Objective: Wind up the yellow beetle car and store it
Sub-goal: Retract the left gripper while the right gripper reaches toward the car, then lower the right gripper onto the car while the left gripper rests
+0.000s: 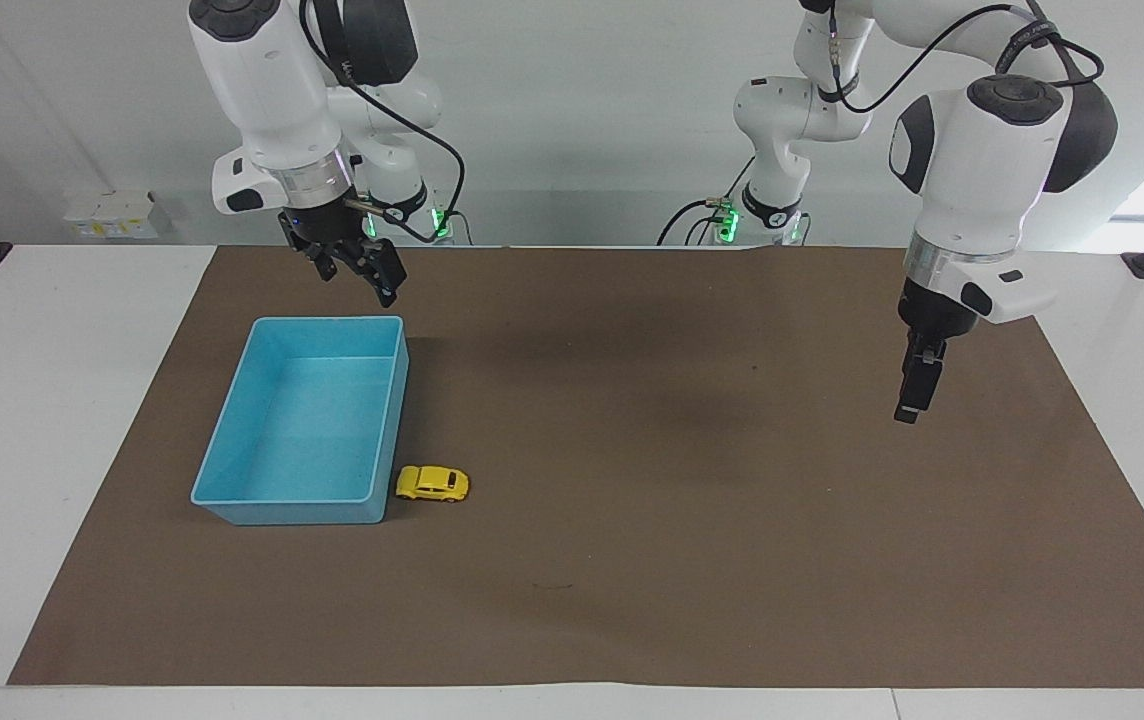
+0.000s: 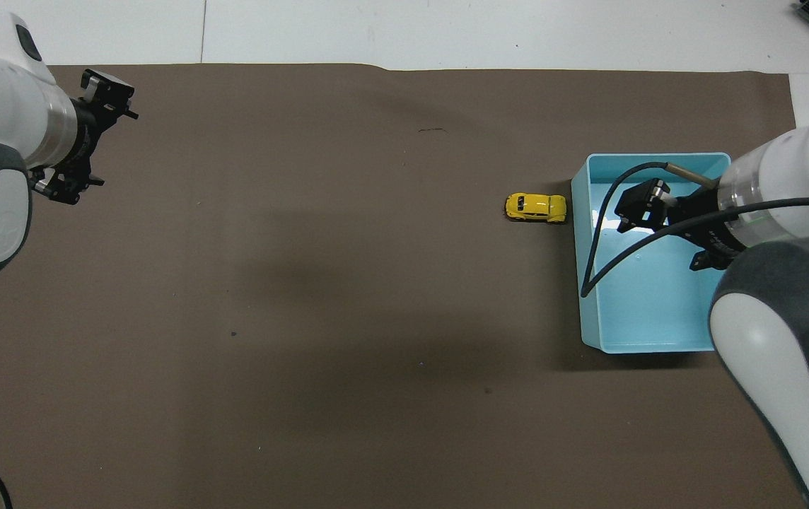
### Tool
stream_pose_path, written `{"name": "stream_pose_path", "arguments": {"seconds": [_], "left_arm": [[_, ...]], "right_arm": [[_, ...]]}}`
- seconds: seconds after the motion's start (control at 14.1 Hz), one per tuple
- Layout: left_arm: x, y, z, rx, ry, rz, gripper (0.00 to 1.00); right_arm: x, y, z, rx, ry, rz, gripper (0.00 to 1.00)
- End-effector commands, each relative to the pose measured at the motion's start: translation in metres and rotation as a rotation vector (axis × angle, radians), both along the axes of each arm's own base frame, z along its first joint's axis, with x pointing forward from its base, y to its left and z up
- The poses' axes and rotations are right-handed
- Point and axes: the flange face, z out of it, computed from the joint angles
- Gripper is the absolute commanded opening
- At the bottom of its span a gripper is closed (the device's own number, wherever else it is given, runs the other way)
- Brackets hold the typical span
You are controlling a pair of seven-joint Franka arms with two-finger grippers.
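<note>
The yellow beetle car (image 1: 432,484) stands on the brown mat, touching or almost touching the outside of the blue tray (image 1: 232,420), at the tray's corner farthest from the robots. It also shows in the overhead view (image 2: 536,207), beside the tray (image 2: 645,318). My right gripper (image 1: 360,280) is open and empty, raised over the tray (image 2: 666,237). My left gripper (image 1: 912,400) is open and empty, raised over the mat at the left arm's end of the table (image 2: 86,145), a long way from the car.
The brown mat (image 1: 652,500) covers most of the white table (image 1: 52,400). The tray holds nothing. A black cable (image 2: 609,240) loops from the right wrist over the tray.
</note>
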Motion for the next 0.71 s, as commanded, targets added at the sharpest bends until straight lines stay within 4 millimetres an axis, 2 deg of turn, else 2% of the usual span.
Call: {"name": "stream_pose_path", "arguments": {"seconds": [0.0, 0.43, 0.64], "left_arm": [[-0.004, 0.004, 0.002, 0.032, 0.02, -0.085, 1.0], [-0.012, 0.013, -0.001, 0.093, 0.102, -0.33, 1.0], [-0.02, 0.016, -0.005, 0.114, 0.189, -0.426, 1.0]], "right_arm": [[0.008, 0.009, -0.019, 0.01, 0.007, -0.102, 1.0], [0.034, 0.046, -0.078, 0.003, 0.033, -0.328, 1.0], [0.047, 0.052, -0.099, 0.008, 0.013, -0.433, 1.0]]}}
